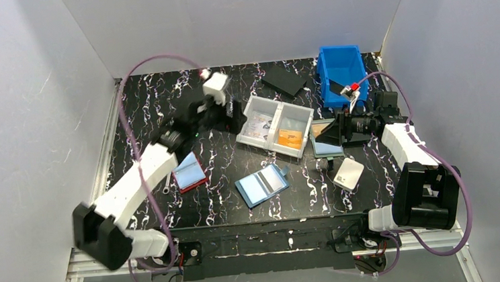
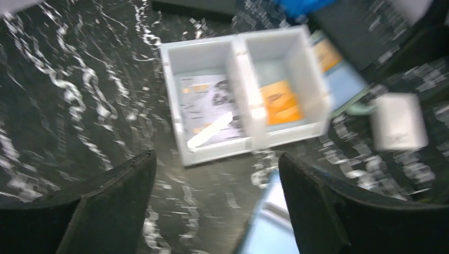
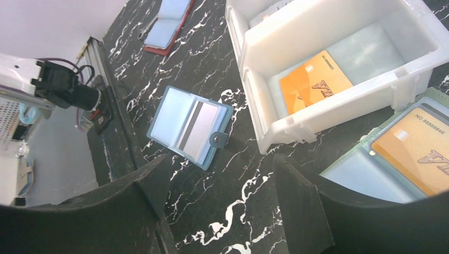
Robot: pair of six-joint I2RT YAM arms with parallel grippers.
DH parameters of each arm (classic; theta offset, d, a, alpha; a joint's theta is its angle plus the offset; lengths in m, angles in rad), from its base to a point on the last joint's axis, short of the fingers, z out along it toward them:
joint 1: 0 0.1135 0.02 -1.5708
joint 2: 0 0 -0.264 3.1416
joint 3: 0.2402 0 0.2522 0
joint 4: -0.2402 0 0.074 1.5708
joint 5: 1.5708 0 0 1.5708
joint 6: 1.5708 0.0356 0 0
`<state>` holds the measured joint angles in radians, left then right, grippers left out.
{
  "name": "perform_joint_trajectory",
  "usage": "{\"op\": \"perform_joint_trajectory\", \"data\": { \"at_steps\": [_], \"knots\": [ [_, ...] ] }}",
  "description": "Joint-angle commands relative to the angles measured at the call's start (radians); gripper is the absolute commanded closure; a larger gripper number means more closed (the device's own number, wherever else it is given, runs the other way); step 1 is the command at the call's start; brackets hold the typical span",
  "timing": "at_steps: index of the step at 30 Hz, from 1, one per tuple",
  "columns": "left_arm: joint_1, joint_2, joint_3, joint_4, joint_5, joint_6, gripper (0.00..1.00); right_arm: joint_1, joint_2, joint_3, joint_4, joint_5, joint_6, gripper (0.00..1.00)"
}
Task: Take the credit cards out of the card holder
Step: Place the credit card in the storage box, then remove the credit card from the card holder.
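The light-blue card holder (image 1: 262, 185) lies open and flat on the black marbled table, its small tab to the right. One panel holds a pale card with a dark stripe (image 3: 200, 127). A pale printed credit card (image 2: 209, 108) lies in the left compartment of a white tray (image 1: 274, 112). An orange card (image 3: 315, 82) lies in the right compartment. My left gripper (image 2: 217, 156) hovers open and empty by the tray's left side (image 1: 230, 115), and the card holder (image 2: 265, 230) shows blurred at the bottom of the left wrist view. My right gripper (image 3: 221, 159) is open and empty at the tray's right (image 1: 328, 135).
A red-edged holder (image 1: 189, 171) lies to the left. A teal holder with an orange card (image 3: 418, 143) sits under my right gripper. A small white box (image 1: 349, 173) lies front right. A blue bin (image 1: 342, 73) and a flat black piece (image 1: 284, 81) stand at the back.
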<state>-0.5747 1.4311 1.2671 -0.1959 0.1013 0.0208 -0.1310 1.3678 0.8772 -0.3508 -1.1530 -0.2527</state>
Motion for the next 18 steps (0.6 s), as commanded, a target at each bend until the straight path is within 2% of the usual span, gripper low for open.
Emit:
{"op": "perform_joint_trajectory", "data": {
  "at_steps": [1,4,9,13,18],
  "knots": [
    [0.02,-0.232,-0.304,0.259,0.052,-0.537,0.09,-0.008,-0.036,0.051,-0.087,0.005,-0.124,0.21],
    [0.03,-0.377,-0.45,0.24,0.103,-0.71,0.02,-0.007,-0.053,0.052,-0.122,0.006,-0.189,0.21],
    [0.032,-0.626,-0.691,0.261,0.194,-0.916,0.02,-0.023,-0.076,0.039,-0.182,-0.002,-0.322,0.2],
    [0.03,-0.786,-0.806,0.25,0.216,-0.941,0.02,-0.039,-0.079,0.023,-0.237,0.013,-0.43,0.2],
    [0.027,-0.824,-0.891,0.242,0.296,-0.976,0.03,-0.039,-0.135,0.007,-0.284,0.118,-0.475,0.19]
  ]
}}
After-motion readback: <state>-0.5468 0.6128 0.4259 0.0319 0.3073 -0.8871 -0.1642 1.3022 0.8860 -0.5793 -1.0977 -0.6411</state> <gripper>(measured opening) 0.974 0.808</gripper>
